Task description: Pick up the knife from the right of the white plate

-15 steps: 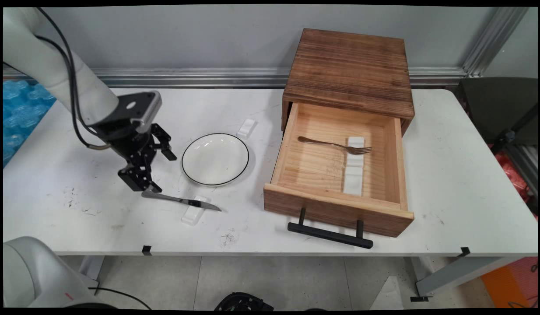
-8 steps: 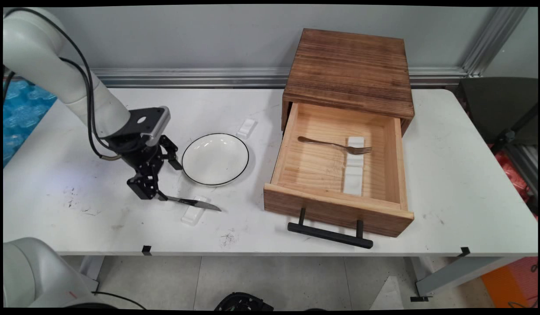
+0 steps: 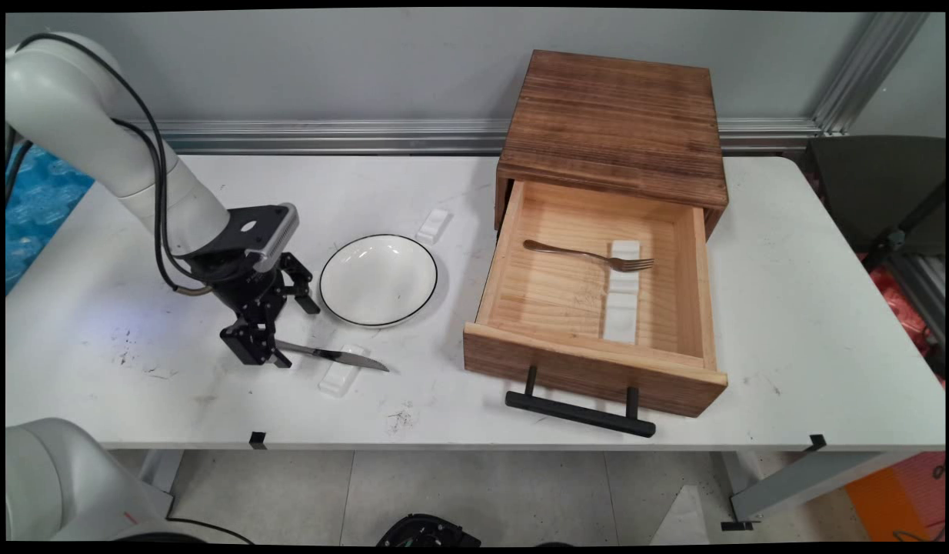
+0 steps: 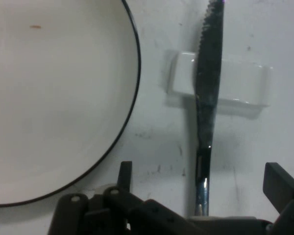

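Knife (image 3: 332,355) lies flat on the table (image 3: 790,323) just in front of the plate (image 3: 378,278), its blade bridging a small white rest (image 3: 337,378) and its handle end running between the spread fingers of the gripper (image 3: 278,338), which stands wide open and holds nothing. Judged a light, stiff, smooth metal piece, likely slippery, best taken across the handle, while the rest appears to lift the blade slightly off the table, though the hand view leaves that uncertain.

White table (image 3: 790,338) against a grey wall (image 3: 328,61), metal rail (image 3: 328,135) along the wall's foot, pale tiled floor (image 3: 474,492) below the table.
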